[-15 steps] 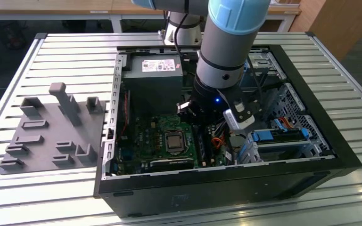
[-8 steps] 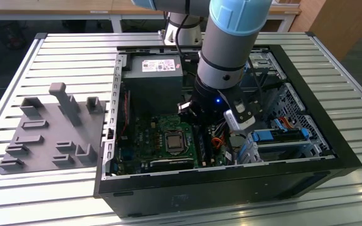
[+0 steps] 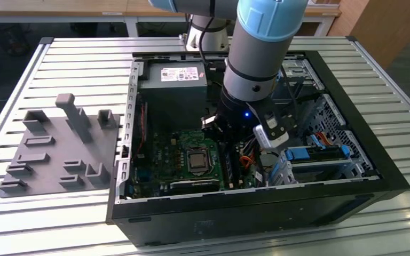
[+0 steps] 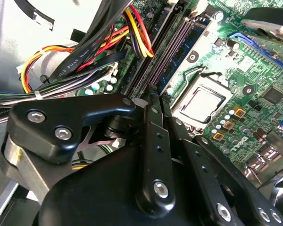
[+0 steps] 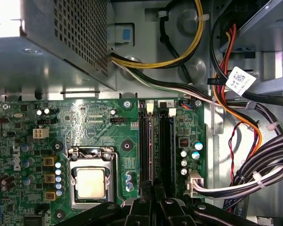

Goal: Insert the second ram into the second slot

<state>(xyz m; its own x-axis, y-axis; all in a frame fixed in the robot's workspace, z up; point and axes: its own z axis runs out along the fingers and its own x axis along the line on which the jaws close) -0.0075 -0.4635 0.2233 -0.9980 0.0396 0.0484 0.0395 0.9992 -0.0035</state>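
Observation:
My gripper (image 3: 228, 140) is deep inside the open computer case (image 3: 376, 160), low over the motherboard (image 3: 155, 160) on the exterior view's right of the processor socket (image 3: 194, 158). In the first wrist view its black fingers (image 5: 146, 193) stand close together at the memory slots (image 5: 166, 141). A thin pale strip, the second ram (image 5: 153, 146) seen edge-on, runs from between them along the slots towards the white latches (image 5: 149, 107). Whether it is fully seated I cannot tell. In the second wrist view the gripper (image 4: 153, 92) points at the end of the dark slots (image 4: 172, 47).
A grey power supply (image 3: 175, 80) fills the case's far left corner. Cable bundles (image 5: 236, 141) hang close beside the slots. Drive bays with light-blue latches (image 3: 308, 154) sit on the exterior view's right. A grey holder block (image 3: 55, 149) lies on the slatted table outside the case.

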